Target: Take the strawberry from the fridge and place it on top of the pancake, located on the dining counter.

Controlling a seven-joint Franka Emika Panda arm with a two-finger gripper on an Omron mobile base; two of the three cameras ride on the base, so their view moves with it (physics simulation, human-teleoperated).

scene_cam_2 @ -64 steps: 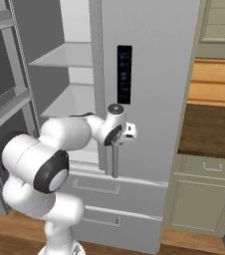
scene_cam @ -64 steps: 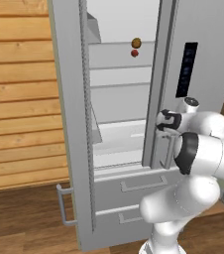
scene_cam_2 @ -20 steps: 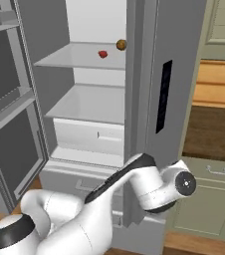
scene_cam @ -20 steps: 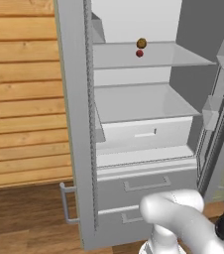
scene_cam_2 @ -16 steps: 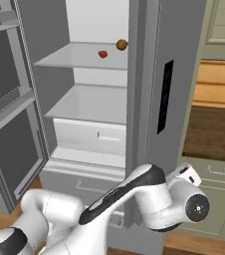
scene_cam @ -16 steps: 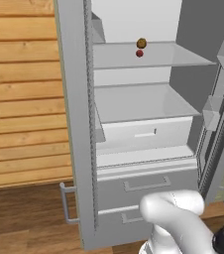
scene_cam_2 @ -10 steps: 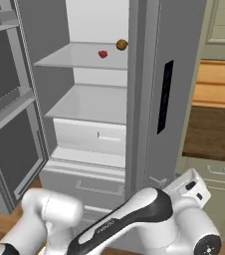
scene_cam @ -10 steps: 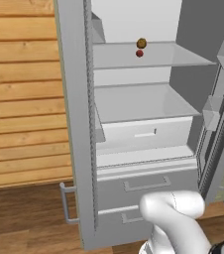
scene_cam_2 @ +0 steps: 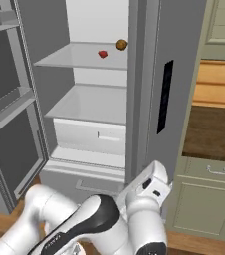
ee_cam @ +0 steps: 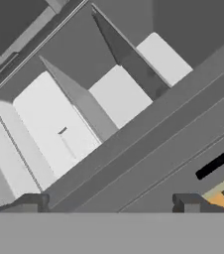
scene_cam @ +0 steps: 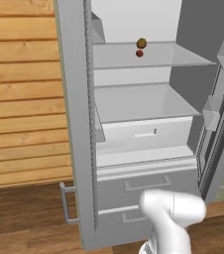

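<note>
The fridge stands open: smooth light-grey doors, flat grey, see-through shelves, a boxy inner drawer and 2 lower drawers with thin bar handles. The strawberry, a tiny matte red lump, sits on the top shelf in the upper middle of the left base view, just in front of a brownish-orange ball. In the hand view the gripper shows 2 dark tips spread wide at the bottom, holding nothing. Since 1 second ago, the arm has swung lower; fruit and ball have not moved.
</note>
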